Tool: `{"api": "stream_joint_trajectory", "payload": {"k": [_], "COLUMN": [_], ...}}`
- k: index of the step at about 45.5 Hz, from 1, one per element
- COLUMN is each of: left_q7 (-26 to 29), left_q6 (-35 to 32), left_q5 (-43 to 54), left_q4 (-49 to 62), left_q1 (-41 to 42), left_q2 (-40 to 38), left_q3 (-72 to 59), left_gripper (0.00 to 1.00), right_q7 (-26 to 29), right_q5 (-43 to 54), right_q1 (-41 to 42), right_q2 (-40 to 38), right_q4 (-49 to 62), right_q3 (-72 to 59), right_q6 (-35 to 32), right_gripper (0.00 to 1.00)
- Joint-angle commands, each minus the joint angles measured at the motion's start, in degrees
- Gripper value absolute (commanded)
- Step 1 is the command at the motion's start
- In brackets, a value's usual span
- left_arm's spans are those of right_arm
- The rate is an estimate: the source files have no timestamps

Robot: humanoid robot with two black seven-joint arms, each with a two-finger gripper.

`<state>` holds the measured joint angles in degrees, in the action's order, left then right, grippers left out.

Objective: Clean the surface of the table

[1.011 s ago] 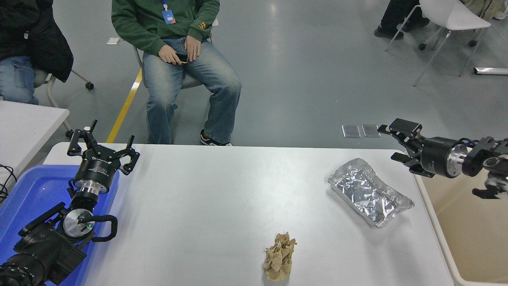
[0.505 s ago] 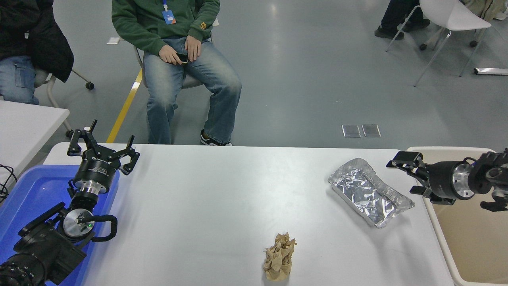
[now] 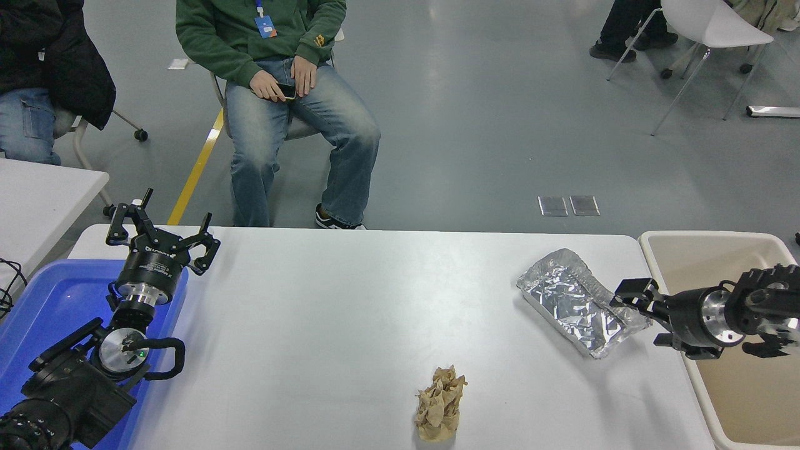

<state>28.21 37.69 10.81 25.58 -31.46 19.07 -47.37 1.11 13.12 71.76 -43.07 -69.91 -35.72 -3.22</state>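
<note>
The white table surface (image 3: 350, 300) fills the lower picture. A crumpled foil tray (image 3: 575, 300) lies on it at the right. A crumpled brown paper wad (image 3: 441, 405) stands near the front edge. My right gripper (image 3: 644, 319) is open and empty, above the tray's right end, not yet touching it. My left gripper (image 3: 159, 234) is open and parked at the lower left above the blue bin.
A beige bin (image 3: 737, 400) stands off the table's right edge under my right arm. A blue bin (image 3: 44, 312) sits at the left. A seated person (image 3: 281, 94) is beyond the far edge, another person at top left. A smaller white table (image 3: 37, 194) is at the left.
My right gripper has come down and towards the camera, from above the table's far right corner to above the foil tray's right end. The left arm has not moved.
</note>
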Motion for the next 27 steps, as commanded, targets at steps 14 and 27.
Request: {"api": "stream_joint_trajectory", "payload": {"k": [14, 27], "left_q7": [0.00, 0.09], "left_q6": [-0.08, -0.08], "left_q5": [0.00, 0.00], "left_q4": [0.00, 0.00], "left_q1": [0.00, 0.00], "left_q2": [0.00, 0.00], "left_q3": [0.00, 0.00], "left_gripper": [1.00, 1.00], "right_q7": [1.44, 1.44], "right_q5": [-2.31, -2.31], "right_q1": [-3.37, -6.54], "right_q2": [9.23, 12.05], "right_q4": [6.27, 13.03], "right_q3": [-0.05, 0.04], "right_q6": [3.31, 3.22], "right_gripper": [0.98, 0.98]}}
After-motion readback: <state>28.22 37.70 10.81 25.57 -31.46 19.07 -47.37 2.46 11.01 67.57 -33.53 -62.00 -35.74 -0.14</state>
